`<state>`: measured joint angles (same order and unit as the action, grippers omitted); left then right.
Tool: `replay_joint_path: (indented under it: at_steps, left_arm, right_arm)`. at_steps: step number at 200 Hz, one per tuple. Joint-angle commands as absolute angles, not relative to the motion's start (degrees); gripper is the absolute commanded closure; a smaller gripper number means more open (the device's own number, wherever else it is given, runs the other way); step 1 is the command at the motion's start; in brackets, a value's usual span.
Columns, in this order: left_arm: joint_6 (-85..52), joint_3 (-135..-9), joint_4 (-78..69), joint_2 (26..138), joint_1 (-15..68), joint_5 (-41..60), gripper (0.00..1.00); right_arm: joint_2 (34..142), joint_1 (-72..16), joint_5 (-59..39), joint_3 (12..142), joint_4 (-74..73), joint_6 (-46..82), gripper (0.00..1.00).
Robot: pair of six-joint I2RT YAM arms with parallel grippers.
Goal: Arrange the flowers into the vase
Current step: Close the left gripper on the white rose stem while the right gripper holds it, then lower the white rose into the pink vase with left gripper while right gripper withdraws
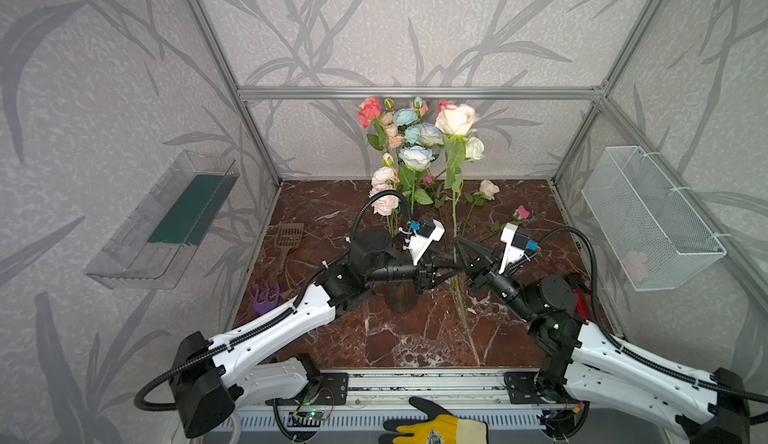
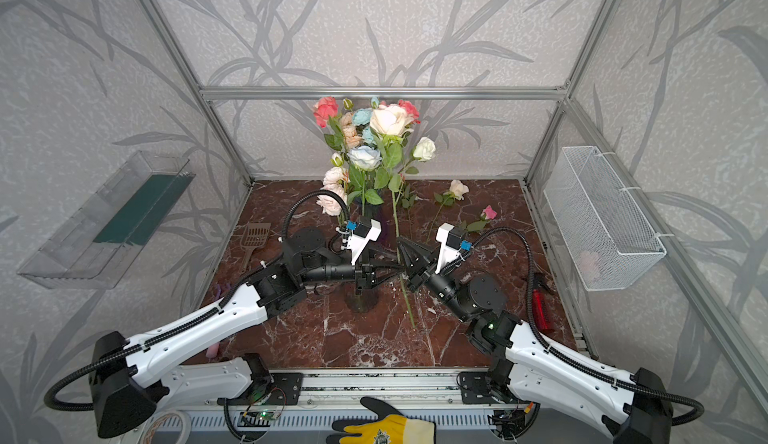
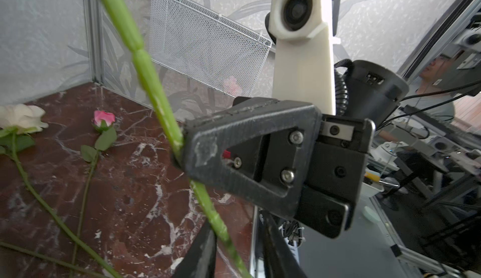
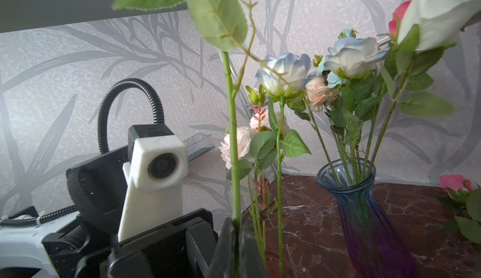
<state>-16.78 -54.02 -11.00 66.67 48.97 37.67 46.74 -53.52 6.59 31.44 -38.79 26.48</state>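
My right gripper (image 1: 457,243) (image 4: 236,224) is shut on the green stem of a tall cream rose (image 1: 456,119) (image 2: 389,121) and holds it upright. Just below that grip, my left gripper (image 1: 455,265) (image 3: 238,227) is open, with the same stem (image 3: 218,227) running between its spread fingers. A blue-purple glass vase (image 4: 364,211) holds blue, coral and peach flowers (image 1: 415,157). Pale pink flowers (image 1: 384,200) stand in a darker vase (image 1: 401,300) under the left arm. A cream-peach rose (image 1: 488,188) (image 3: 20,117) and a pink rosebud (image 1: 520,212) (image 3: 104,117) lie on the marble floor.
A brown slotted scoop (image 1: 289,236) and a purple rake (image 1: 266,298) lie at the left edge. A red object (image 2: 540,309) is at the right edge. A wire basket (image 1: 648,217) hangs on the right wall and a clear tray (image 1: 166,221) on the left. A yellow glove (image 1: 436,427) rests in front.
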Motion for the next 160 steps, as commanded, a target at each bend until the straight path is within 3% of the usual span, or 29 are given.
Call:
replay_joint_path:
  at_steps: [1, 47, 102, 131, 139, 151, 160]
  left_arm:
    - [-15.32, -54.73, -12.14, 65.24, 49.33, 36.43, 0.71]
    - [-15.02, -53.92, -12.91, 65.04, 49.35, 33.77, 0.66]
    - [-14.69, -53.25, -13.82, 64.91, 49.29, 32.83, 1.0]
    - [-13.83, -53.19, -12.88, 64.01, 49.3, 30.68, 1.0]
    - [-13.1, -53.53, -11.77, 63.55, 49.29, 29.55, 1.0]
    - [-11.6, -54.08, -9.58, 62.67, 49.31, 27.12, 1.0]
    - [-9.76, -54.7, -7.5, 61.79, 49.22, 25.84, 1.0]
  right_arm:
    - [46.76, -54.13, 7.36, 33.57, -42.01, 25.78, 1.0]
    - [47.16, -54.23, 7.26, 33.07, -42.89, 27.12, 1.0]
    - [46.46, -54.27, 6.77, 32.26, -44.7, 28.89, 1.0]
    - [45.32, -54.32, 6.41, 32.51, -43.12, 28.8, 1.0]
    - [44.84, -54.27, 6.8, 32.85, -40.7, 28.49, 0.92]
    - [43.86, -54.27, 8.02, 33.3, -37.9, 28.02, 0.7]
    - [42.91, -54.19, 9.18, 33.24, -36.44, 27.24, 0.62]
